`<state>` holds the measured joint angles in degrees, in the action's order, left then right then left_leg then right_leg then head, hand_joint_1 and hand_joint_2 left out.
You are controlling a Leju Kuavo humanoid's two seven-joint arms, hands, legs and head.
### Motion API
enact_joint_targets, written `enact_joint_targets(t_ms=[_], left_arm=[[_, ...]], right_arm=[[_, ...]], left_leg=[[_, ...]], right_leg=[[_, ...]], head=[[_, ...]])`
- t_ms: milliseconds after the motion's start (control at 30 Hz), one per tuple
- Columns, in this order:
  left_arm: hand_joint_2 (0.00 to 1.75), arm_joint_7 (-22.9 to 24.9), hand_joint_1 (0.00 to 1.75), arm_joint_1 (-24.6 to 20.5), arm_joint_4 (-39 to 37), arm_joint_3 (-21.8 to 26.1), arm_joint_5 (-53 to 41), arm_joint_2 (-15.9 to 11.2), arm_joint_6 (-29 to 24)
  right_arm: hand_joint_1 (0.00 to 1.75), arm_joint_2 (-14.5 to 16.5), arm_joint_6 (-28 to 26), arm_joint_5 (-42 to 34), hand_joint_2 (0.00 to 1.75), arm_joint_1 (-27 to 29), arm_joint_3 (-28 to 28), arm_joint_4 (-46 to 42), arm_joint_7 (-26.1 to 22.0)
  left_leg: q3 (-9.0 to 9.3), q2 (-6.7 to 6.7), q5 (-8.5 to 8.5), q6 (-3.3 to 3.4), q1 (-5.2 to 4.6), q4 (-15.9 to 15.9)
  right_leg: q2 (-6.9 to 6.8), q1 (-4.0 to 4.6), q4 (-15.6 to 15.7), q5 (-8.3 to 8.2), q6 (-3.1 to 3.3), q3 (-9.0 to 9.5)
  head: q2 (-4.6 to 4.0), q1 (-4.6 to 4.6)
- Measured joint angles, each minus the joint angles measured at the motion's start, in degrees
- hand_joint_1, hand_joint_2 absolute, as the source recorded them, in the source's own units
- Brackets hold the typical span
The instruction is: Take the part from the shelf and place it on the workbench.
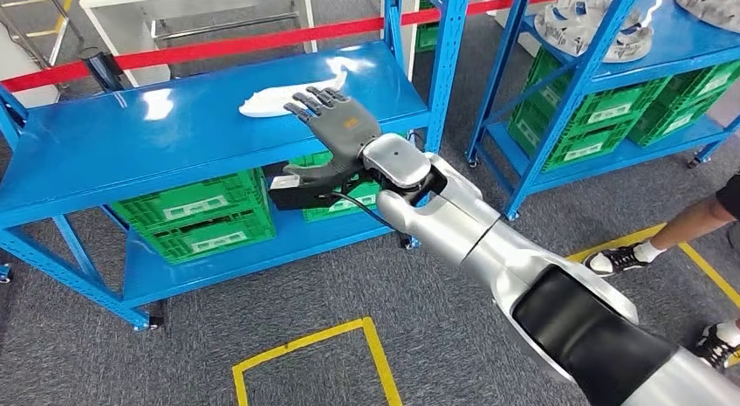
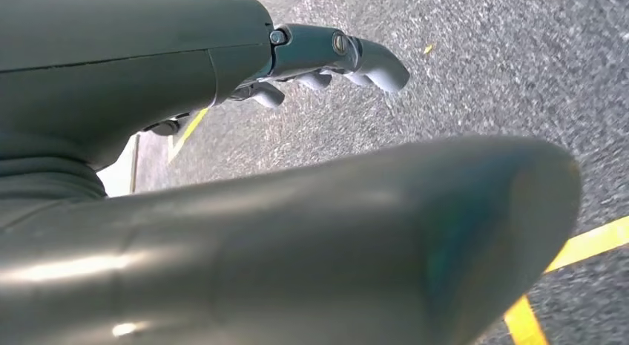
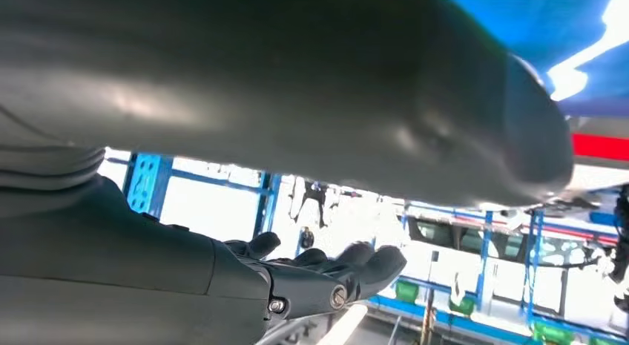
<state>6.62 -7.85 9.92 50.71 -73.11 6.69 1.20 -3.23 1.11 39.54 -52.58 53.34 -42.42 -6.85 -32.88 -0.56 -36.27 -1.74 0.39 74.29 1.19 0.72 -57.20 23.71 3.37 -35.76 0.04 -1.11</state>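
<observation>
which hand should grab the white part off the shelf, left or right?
Right. The right hand is stretched out over the blue shelf, open, fingertips at the white part. The left hand hangs over the floor, away from the shelf.

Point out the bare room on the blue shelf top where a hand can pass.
The shelf top is bare left of the white part, out to the red barrier tape. It is crowded at its right end, where the right hand reaches over beside the part.
</observation>
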Motion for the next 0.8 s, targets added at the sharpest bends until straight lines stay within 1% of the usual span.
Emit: enact_joint_targets(t_ms=[33, 67, 100, 133, 167, 200, 233, 267, 300, 333, 367, 400, 433, 467, 500, 533, 567, 600, 633, 667, 700, 733, 767, 800], left_arm=[[0.0, 0.0, 0.0, 0.2, 0.0, 0.0, 0.0, 0.0, 0.0], [0.0, 0.0, 0.0, 0.4, 0.0, 0.0, 0.0, 0.0, 0.0], [0.0, 0.0, 0.0, 0.6, 0.0, 0.0, 0.0, -0.1, 0.0], [0.0, 0.0, 0.0, 0.8, 0.0, 0.0, 0.0, -0.1, 0.0], [0.0, 0.0, 0.0, 1.1, -0.1, 0.0, 0.0, -0.1, 0.0], [0.0, -0.1, 0.0, 1.3, -0.1, 0.0, 0.0, -0.1, 0.0], [0.0, 0.0, 0.0, 1.5, -0.1, 0.0, 0.0, -0.1, 0.0], [0.0, 0.0, 0.0, 1.6, -0.2, 0.1, 0.0, 0.0, 0.0], [0.0, 0.0, 0.0, 1.4, -0.2, 0.1, 0.1, 0.0, 0.0], [0.0, 0.0, 0.0, 1.1, -0.2, 0.1, 0.1, 0.0, 0.0], [0.0, -0.1, 0.0, 0.8, -0.1, 0.1, 0.1, 0.0, -0.1], [0.0, -0.1, 0.0, 0.5, -0.1, 0.1, 0.1, 0.0, -0.1], [0.0, -0.1, 0.0, 0.4, 0.0, 0.1, 0.1, 0.0, -0.1], [0.0, -0.1, 0.0, 0.4, 0.0, 0.1, 0.1, 0.0, -0.1], [0.0, -0.1, 0.0, 0.4, 0.0, 0.1, 0.1, 0.0, -0.1], [0.0, -0.1, 0.0, 0.6, 0.0, 0.1, 0.1, 0.0, -0.1], [0.0, -0.1, 0.0, 0.7, 0.0, 0.1, 0.1, 0.0, -0.1], [0.0, -0.1, 0.0, 0.8, 0.0, 0.1, 0.1, 0.1, -0.1], [0.0, -0.1, 0.0, 0.8, 0.0, 0.1, 0.1, 0.1, -0.1], [0.0, -0.1, 0.0, 0.9, 0.0, 0.1, 0.1, 0.2, -0.2], [0.0, 0.0, 0.0, 0.9, -0.1, 0.1, 0.1, 0.2, -0.2], [0.0, 0.0, 0.0, 0.8, -0.1, 0.1, 0.1, 0.2, -0.3], [0.0, 0.1, 0.0, 0.8, -0.1, 0.2, 0.1, 0.3, -0.4], [0.0, 0.1, 0.0, 0.7, 0.0, 0.2, 0.1, 0.3, -0.5]], right_arm=[[0.0, 0.0, 0.0, 0.0, 0.0, 0.2, 0.0, 0.0, 0.0], [0.0, 0.0, 0.0, 0.0, 0.0, 0.4, 0.0, 0.1, 0.0], [0.0, 0.0, -0.1, 0.0, 0.0, 0.7, 0.0, 0.1, 0.0], [0.0, 0.0, -0.1, 0.0, 0.0, 0.9, 0.0, 0.2, 0.0], [0.0, 0.0, -0.2, 0.0, 0.0, 1.3, 0.0, 0.3, 0.1], [0.0, 0.1, -0.2, 0.0, 0.0, 1.7, 0.1, 0.4, 0.1], [0.0, 0.1, -0.3, 0.0, 0.0, 2.0, 0.1, 0.5, 0.2], [0.0, 0.2, -0.4, 0.0, 0.0, 2.1, 0.2, 0.5, 0.3], [0.0, 0.3, -0.5, -0.1, 0.0, 1.9, 0.2, 0.5, 0.3], [0.0, 0.3, -0.6, -0.1, 0.0, 1.6, 0.2, 0.5, 0.3], [0.0, 0.3, -0.7, -0.1, 0.0, 1.2, 0.2, 0.5, 0.3], [0.0, 0.3, -0.8, -0.1, 0.0, 0.9, 0.2, 0.5, 0.3], [0.0, 0.3, -0.8, -0.1, 0.0, 0.9, 0.2, 0.5, 0.3], [0.0, 0.3, -0.9, -0.1, 0.0, 1.0, 0.2, 0.5, 0.3], [0.0, 0.3, -0.9, -0.1, 0.0, 1.3, 0.2, 0.5, 0.3], [0.0, 0.3, -0.9, -0.1, 0.0, 1.5, 0.2, 0.5, 0.4], [0.0, 0.2, -0.9, -0.1, 0.0, 1.6, 0.2, 0.6, 0.4], [0.0, 0.2, -0.9, -0.1, 0.0, 1.8, 0.2, 0.6, 0.4], [0.0, 0.1, -1.0, -0.1, 0.0, 1.9, 0.2, 0.7, 0.4], [0.0, 0.1, -1.0, -0.2, 0.0, 2.1, 0.2, 0.8, 0.4], [0.0, 0.0, -1.1, -0.2, 0.0, 2.3, 0.2, 1.1, 0.3], [0.0, 0.0, -1.1, -0.3, 0.0, 2.6, 0.2, 1.5, 0.2], [0.0, 0.0, -1.2, -0.4, 0.0, 2.8, 0.2, 1.8, 0.0], [0.0, 0.1, -1.2, -0.5, 0.0, 2.7, 0.3, 2.0, -0.1]], left_leg=[[-2.32, 0.03, -2.9, -0.07, 0.01, 0.1], [-4.27, 0.07, -5.18, -0.04, 0.01, -0.9], [-5.77, 0.1, -5.9, 0.06, 0.01, -2.8], [-6.84, 0.13, -3.93, 0.22, 0.01, -5.7], [-7.58, 0.19, 1.32, 0.38, 0.0, -9.4], [-7.91, 0.28, 7.21, 0.53, -0.05, -12.5], [-7.89, 0.35, 12.24, 0.71, -0.16, -14.5], [-7.61, 0.39, 15.24, 0.99, -0.22, -15.5], [-7.11, 0.43, 15.3, 1.32, -0.31, -15.4], [-6.45, 0.39, 14.59, 1.73, -0.26, -15.2], [-5.73, 0.37, 13.85, 2.13, -0.14, -15.3], [-4.86, 0.37, 13.13, 2.47, -0.08, -15.5], [-3.82, 0.33, 12.36, 2.74, 0.03, -15.7], [-2.67, 0.31, 11.46, 2.91, 0.06, -16.0], [-1.37, 0.24, 10.51, 2.98, 0.09, -16.2], [0.01, 0.14, 9.47, 2.93, 0.13, -16.4], [1.48, 0.02, 8.36, 2.82, 0.2, -16.5], [2.99, -0.09, 7.19, 2.68, 0.28, -16.6], [4.5, -0.15, 6.0, 2.53, 0.36, -16.6], [5.73, -0.17, 4.85, 2.39, 0.42, -16.7], [7.05, -0.25, 3.73, 2.17, 0.41, -16.8], [8.26, -0.34, 2.59, 1.87, 0.35, -17.0], [9.48, -0.42, 1.78, 1.54, 0.27, -17.3], [10.61, -0.53, 1.55, 1.09, 0.16, -17.2]], right_leg=[[0.1, -0.06, 0.2, 1.17, -0.03, 1.5], [0.23, -0.13, 0.3, 2.41, -0.08, 3.11], [0.34, -0.19, 0.4, 3.7, -0.15, 4.76], [0.4, -0.23, 0.4, 5.05, -0.27, 6.42], [0.46, -0.21, 0.4, 6.43, -0.42, 7.95], [0.59, -0.12, 0.3, 7.79, -0.65, 9.22], [0.73, -0.03, 0.2, 9.14, -0.99, 10.23], [0.88, 0.07, 0.0, 10.11, -1.34, 11.16], [0.98, 0.1, -0.7, 10.3, -1.66, 11.46], [0.9, 0.07, -2.7, 9.57, -1.94, 10.77], [0.66, 0.03, -5.9, 7.83, -2.23, 9.06], [0.32, -0.04, -10.0, 6.07, -2.53, 6.26], [-0.03, -0.16, -14.0, 5.2, -2.91, 3.17], [-0.32, -0.33, -17.0, 5.72, -3.3, 0.33], [-0.49, -0.53, -18.6, 7.93, -3.61, -2.11], [-0.58, -0.72, -18.9, 10.92, -3.84, -4.11], [-0.66, -0.86, -18.0, 13.75, -4.01, -5.61], [-0.75, -0.95, -16.2, 15.41, -4.07, -6.62], [-0.86, -0.99, -13.3, 14.77, -4.03, -7.13], [-1.06, -0.99, -9.7, 11.14, -3.87, -7.3], [-1.32, -0.88, -6.2, 5.98, -3.65, -7.34], [-1.52, -0.73, -3.6, 1.23, -3.4, -7.02], [-1.59, -0.6, -2.0, -2.25, -3.16, -6.54], [-1.47, -0.56, -1.6, -3.44, -2.86, -6.01]], head=[[0.0, 0.01], [0.0, -0.01], [0.0, 0.01], [0.0, 0.0], [0.0, 0.03], [0.0, 0.08], [0.0, 0.07], [0.0, 0.08], [0.0, 0.07], [0.0, 0.02], [0.0, -0.01], [0.0, -0.07], [0.0, -0.12], [0.0, -0.18], [0.0, -0.22], [0.0, -0.24], [0.0, -0.28], [0.0, -0.3], [0.0, -0.33], [0.0, -0.35], [0.0, -0.36], [0.0, -0.37], [0.0, -0.38], [0.0, -0.39]])
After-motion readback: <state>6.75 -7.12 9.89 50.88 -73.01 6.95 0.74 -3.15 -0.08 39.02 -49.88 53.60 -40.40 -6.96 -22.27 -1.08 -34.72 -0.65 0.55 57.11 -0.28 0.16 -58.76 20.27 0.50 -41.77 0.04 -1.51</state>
